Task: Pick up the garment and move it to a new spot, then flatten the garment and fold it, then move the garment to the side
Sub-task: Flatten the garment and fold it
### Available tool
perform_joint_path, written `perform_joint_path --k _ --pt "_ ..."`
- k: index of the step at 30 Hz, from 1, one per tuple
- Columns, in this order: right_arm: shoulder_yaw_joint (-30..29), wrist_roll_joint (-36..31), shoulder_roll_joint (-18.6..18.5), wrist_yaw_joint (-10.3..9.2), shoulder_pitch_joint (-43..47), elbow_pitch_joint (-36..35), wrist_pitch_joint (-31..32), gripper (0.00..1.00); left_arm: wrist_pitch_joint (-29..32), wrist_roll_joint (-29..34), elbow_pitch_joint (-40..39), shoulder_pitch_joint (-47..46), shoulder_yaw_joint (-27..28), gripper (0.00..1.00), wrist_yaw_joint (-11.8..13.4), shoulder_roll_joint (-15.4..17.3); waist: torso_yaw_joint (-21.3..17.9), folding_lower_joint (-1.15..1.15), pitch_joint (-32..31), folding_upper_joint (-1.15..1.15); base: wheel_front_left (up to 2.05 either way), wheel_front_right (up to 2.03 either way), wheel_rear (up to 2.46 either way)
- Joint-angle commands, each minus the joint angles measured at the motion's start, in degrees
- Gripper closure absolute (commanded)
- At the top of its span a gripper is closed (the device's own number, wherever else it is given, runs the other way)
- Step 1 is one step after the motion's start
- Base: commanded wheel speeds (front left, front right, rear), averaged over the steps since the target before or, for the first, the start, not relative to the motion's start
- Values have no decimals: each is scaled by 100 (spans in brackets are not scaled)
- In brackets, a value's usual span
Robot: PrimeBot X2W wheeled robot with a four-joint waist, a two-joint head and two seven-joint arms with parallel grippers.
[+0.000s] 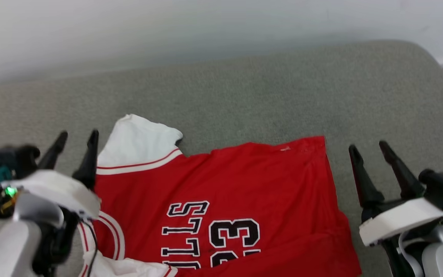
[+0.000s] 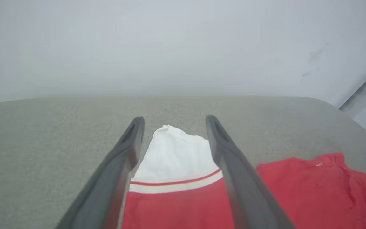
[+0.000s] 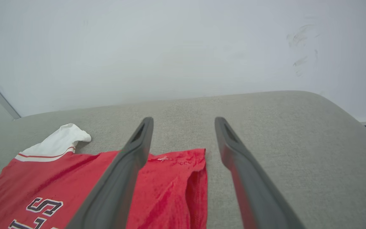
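Jersey (image 1: 244, 184) lies spread, chest side up, on a grey upholstered surface (image 1: 283, 88). Its neck end points to the robot's left and its hem (image 1: 331, 181) to the right. The red body is mostly flat, with a few shallow creases near the hem. In the right wrist view the hem edge (image 3: 199, 187) is turned over on itself in a narrow strip.

One white sleeve (image 1: 137, 142) with red-and-white trim sticks out at the jersey's far left corner, its tip slightly crumpled. Black, white-outlined lettering (image 1: 185, 231) and a number (image 1: 235, 234) read sideways and are partly covered by a fold of the red cloth. The striped neckline (image 1: 114, 231) is at the jersey's near left, partly behind the left arm.

Left gripper (image 1: 79, 134) is at the jersey's left edge, level with the sleeve seam. Its fingers stand well apart with no cloth pinched. In the left wrist view the sleeve (image 2: 175, 156) shows in the gap of the left gripper (image 2: 174, 119). Whether the fingers touch the fabric, I cannot tell.

Right gripper (image 1: 367, 146) is just beyond the jersey's hem, over bare upholstery. Its fingers are spread wide and hold nothing. In its own wrist view the right gripper (image 3: 184, 119) frames the jersey's far hem corner. One finger crosses in front of the red cloth (image 3: 59, 178).

A pale wall (image 1: 167, 27) stands beyond the jersey's far side.
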Motion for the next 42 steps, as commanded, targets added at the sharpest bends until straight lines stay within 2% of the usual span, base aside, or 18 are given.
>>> perform_joint_path --k 1,6,10,13,17,23,28,29,30,31,33,37,42 --pt "15 -35 78 0 -183 -103 -49 0 78 34 112 -363 16 0 -63 63 -230 0 544 0 0 0 0" --pt "81 -98 217 0 -535 -234 -168 0 658 -95 584 -1485 -43 0 -452 330 -490 0 1131 0 0 0 0" --pt "151 -61 292 -1 -716 -147 -232 0 1504 -335 1086 -2267 -173 0 -859 608 -707 0 1477 0 0 0 0" --pt "234 -15 327 -1 -816 -44 -337 0 2247 -565 1474 -2751 -263 0 -1061 798 -859 0 1675 0 0 0 0" --pt "322 89 364 0 -919 114 -481 0 3274 -821 1947 -3219 -345 0 -1110 1078 -1054 0 1902 0 0 0 0" --pt "446 290 374 0 -995 377 -678 0 4551 -1042 2407 -3496 -493 0 -967 1438 -1263 0 2120 0 0 0 0" --pt "496 461 372 -1 -1063 587 -761 0 5494 -1312 2674 -3264 -711 0 -821 1434 -1324 0 2194 0 0 0 0" --pt "501 486 373 0 -1078 628 -760 0 5640 -1360 2699 -3193 -750 55 -780 1390 -1325 0 2196 0 0 0 0" --pt "498 528 373 0 -1096 667 -734 0 5713 -1397 2693 -3148 -773 89 -745 1347 -1320 0 2194 0 0 0 0" --pt "497 546 372 0 -1131 699 -722 0 5716 -1415 2681 -3113 -778 100 -705 1298 -1310 0 2187 0 0 0 0" --pt "517 583 372 0 -1171 732 -671 0 5690 -1428 2664 -3087 -783 100 -690 1250 -1294 0 2176 0 0 0 0" --pt "645 849 341 0 -1365 897 -353 0 5126 -1311 2611 -3204 -685 100 -746 1125 -1196 0 2052 0 0 0 0" --pt "779 1340 -109 0 -1845 1409 401 0 4364 -1162 2640 -3396 -630 100 -852 827 -904 0 1762 0 0 0 0"
